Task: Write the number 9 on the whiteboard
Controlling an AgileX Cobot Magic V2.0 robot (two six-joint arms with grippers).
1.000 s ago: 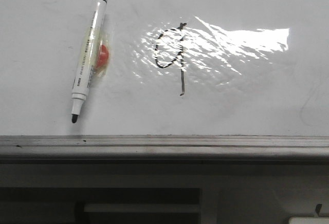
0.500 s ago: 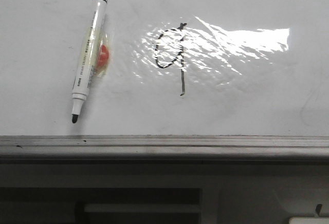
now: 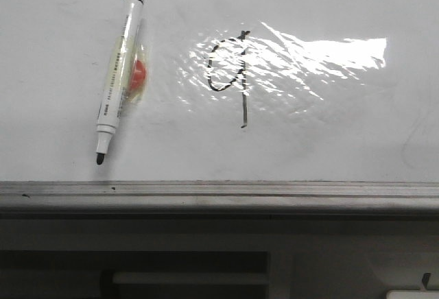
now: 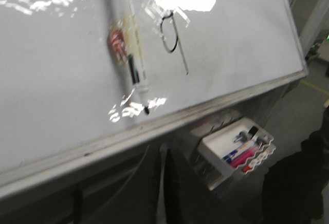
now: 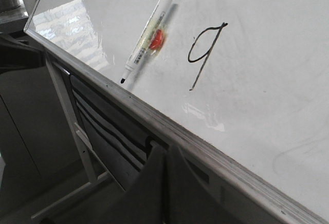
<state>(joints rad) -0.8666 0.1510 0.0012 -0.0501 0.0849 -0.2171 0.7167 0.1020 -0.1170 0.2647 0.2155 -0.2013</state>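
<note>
The whiteboard (image 3: 329,141) fills the front view, glossy with wrinkled glare. The number 9 (image 3: 243,100) is drawn in thin black line at its middle, with an open loop and a long straight tail. It also shows in the left wrist view (image 4: 181,54) and the right wrist view (image 5: 205,59). An uncapped black-tipped marker (image 3: 116,79) with a red patch lies on the board left of the figure, tip toward the rail. My left gripper (image 4: 163,183) and right gripper (image 5: 165,183) sit below the board's edge, both shut and empty. Neither shows in the front view.
A grey metal rail (image 3: 219,193) runs along the board's near edge. A white tray (image 4: 236,149) with several markers hangs below the board near its right corner. Dark frame bars (image 5: 103,126) stand under the board.
</note>
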